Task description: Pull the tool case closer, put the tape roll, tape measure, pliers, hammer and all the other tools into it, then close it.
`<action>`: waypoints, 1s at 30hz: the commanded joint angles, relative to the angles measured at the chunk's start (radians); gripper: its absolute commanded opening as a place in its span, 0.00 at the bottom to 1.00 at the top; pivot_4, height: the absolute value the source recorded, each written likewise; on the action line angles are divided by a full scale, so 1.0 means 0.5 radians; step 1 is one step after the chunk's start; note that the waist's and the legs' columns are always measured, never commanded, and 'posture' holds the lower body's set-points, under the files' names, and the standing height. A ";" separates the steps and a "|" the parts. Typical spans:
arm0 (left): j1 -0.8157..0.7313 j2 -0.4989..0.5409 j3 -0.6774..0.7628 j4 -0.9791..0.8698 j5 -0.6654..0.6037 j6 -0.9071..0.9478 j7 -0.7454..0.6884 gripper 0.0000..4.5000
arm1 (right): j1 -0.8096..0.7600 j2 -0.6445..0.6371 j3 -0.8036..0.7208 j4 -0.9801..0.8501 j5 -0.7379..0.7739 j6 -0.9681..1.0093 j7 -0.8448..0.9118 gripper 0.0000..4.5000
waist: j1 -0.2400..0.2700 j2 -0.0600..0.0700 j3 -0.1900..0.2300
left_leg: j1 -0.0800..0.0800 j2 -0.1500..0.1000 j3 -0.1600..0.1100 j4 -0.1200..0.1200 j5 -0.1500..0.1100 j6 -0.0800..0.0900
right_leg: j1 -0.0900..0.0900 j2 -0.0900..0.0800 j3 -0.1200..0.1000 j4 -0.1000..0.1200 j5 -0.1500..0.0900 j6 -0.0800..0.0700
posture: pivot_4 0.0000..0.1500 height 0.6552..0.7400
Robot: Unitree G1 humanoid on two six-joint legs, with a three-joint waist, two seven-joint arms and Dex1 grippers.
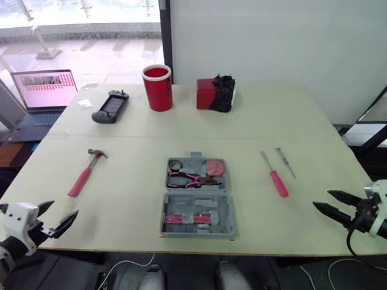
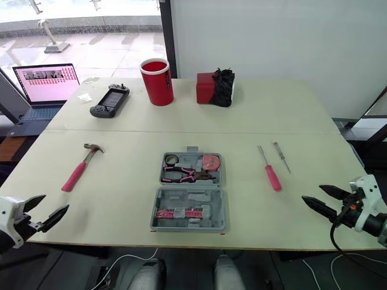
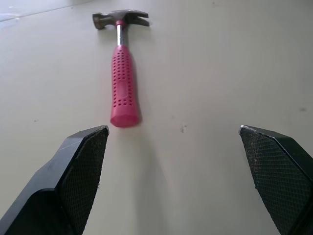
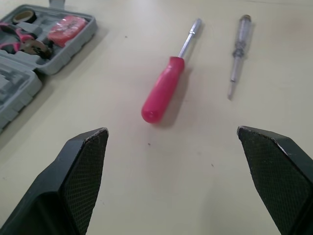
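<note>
2 pincers hover over the near edge of the bench (image 1: 121, 199), both spread wide and holding nothing. The left pincer (image 1: 65, 207) is at the near left corner, and the right pincer (image 1: 320, 198) is at the near right corner.

The tool case (image 1: 222, 212) lies open and flat in the middle of the bench, close to the near edge. Its far half holds 3 tools: the tape roll (image 1: 175, 165) at the left, the pliers (image 1: 190, 179) with pink grips lying across the half, and the tape measure (image 1: 214, 167) at the right. Its near half carries a row of pink bit holders (image 1: 187, 219).

The hammer (image 1: 84, 174) lies on the bench left of the case and well apart from it, head far and pink handle slanting towards the left pincer. Right of the case lie 2 more tools, side by side but apart: a pink-handled screwdriver (image 1: 275, 177) and, just right of it, a thin clear tester screwdriver (image 1: 286, 162).

At the far side stand a red cup (image 1: 158, 88) and a red box (image 1: 207, 93), with a game controller (image 1: 110, 106) to the left of the cup. An open laptop (image 1: 44, 89) sits beyond the far left corner.
</note>
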State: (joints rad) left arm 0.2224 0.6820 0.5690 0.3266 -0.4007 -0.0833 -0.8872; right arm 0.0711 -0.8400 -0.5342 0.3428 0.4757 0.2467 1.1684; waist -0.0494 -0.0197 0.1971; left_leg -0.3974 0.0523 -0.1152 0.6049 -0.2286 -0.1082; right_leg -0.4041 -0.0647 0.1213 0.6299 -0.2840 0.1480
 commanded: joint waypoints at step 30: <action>-1.200 0.390 -0.993 -1.021 -0.260 0.981 -0.582 1.00 | 0.084 0.046 0.163 -1.630 0.376 1.214 -0.827 0.99 | 0.013 0.003 -0.001 | -0.023 -0.001 -0.005 0.007 0.001 0.001 | -0.005 0.004 0.000 0.004 0.005 0.001 | 1.00 1.00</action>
State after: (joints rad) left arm -0.3602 0.8623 0.0968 -0.1704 -0.5335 0.3992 -1.1507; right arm 0.0980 -0.8231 -0.4155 -0.4231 0.6696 0.8432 0.7964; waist -0.0428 -0.0184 0.1968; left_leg -0.4085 0.0520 -0.1175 0.6083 -0.2281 -0.1077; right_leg -0.4066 -0.0629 0.1212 0.6318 -0.2816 0.1486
